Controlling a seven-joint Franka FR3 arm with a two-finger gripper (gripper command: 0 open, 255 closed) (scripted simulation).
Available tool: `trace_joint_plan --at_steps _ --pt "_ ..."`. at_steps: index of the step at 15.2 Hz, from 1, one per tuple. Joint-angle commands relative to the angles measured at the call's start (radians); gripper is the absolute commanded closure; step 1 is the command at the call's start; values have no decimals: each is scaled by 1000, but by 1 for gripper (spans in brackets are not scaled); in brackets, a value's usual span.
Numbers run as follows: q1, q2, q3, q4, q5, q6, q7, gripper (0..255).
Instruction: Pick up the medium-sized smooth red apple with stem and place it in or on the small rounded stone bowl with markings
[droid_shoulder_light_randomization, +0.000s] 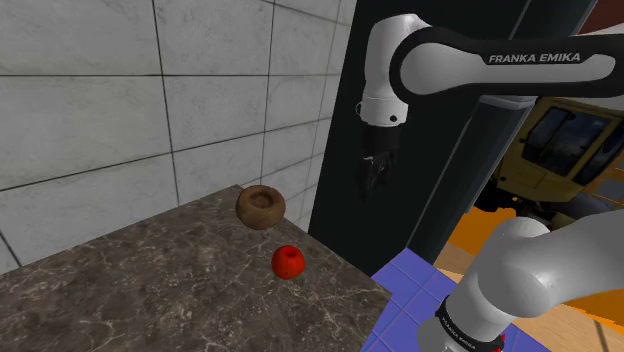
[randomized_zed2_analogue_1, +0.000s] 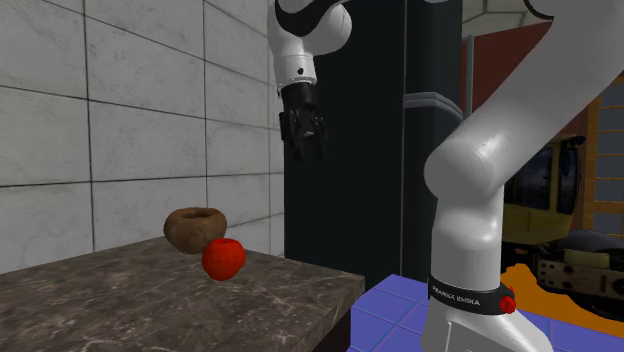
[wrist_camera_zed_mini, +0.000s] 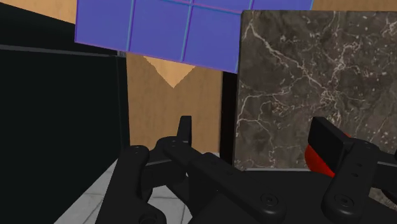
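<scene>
The gripper (droid_shoulder_light_randomization: 372, 180) hangs high in the air with its two fingers spread apart and nothing between them. Below it, well apart, the red apple (droid_shoulder_light_randomization: 288, 261) rests on the dark marble counter (droid_shoulder_light_randomization: 150, 290) close to its edge. The brown rounded bowl (droid_shoulder_light_randomization: 261, 206) stands near the apple, closer to the tiled wall (droid_shoulder_light_randomization: 120, 90).

My arm (droid_shoulder_light_randomization: 470, 60) up high, fingers (wrist_camera_zed_mini: 327, 143) apart
It reaches across level, my wrist (droid_shoulder_light_randomization: 383, 105) bent straight down; both fingers hang spread, clasping nothing.
</scene>
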Motion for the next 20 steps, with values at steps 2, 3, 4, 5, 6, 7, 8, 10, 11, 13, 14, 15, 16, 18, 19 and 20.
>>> trace_joint_plan --at_steps 2,3,4,5,6,7,8,10,11,13,14,15,16,18,19,20 --pt "22 59 85 -4 12 68 73 0" --pt "26 84 113 0 12 90 97 0" --pt "30 112 141 6 11 112 122 0" --pt "33 141 169 13 7 134 148 0" --pt "35 172 198 21 2 155 175 0" --pt "36 204 226 31 -6 176 202 0" --pt "36 238 254 41 -16 196 231 0" --pt "35 312 310 67 -44 234 293 0" --pt "33 352 338 83 -62 251 326 0" --pt "28 438 392 117 -110 281 398 0" --pt "26 484 417 136 -140 293 436 0" --pt "25 533 441 157 -173 303 477 0" --pt "26 584 463 180 -210 311 520 0" --pt "32 638 477 192 -252 328 565 0" --pt "32 641 476 181 -255 342 567 0" --pt "31 644 475 170 -259 355 569 0"
